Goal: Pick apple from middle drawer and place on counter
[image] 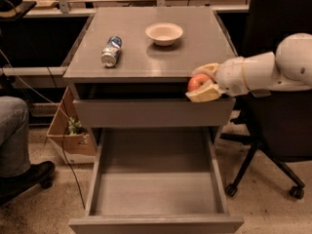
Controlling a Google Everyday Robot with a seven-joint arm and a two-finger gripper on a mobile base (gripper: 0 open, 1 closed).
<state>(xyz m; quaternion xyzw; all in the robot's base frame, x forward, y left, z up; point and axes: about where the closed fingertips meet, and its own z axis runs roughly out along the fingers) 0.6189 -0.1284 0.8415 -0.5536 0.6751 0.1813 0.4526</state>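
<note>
My gripper [201, 83] comes in from the right on a white arm and is shut on the red-orange apple [196, 82]. It holds the apple in the air at the front right edge of the counter [146, 57], about level with the counter top and above the shut upper drawer front. The middle drawer [156, 189] is pulled wide open below, and its grey floor shows nothing in it.
A cream bowl [164, 33] stands at the back middle of the counter. A crushed can [111, 51] lies on its left side. A black office chair [278, 145] stands to the right. A person's leg and shoe [17, 150] and a cardboard box [70, 135] are at left.
</note>
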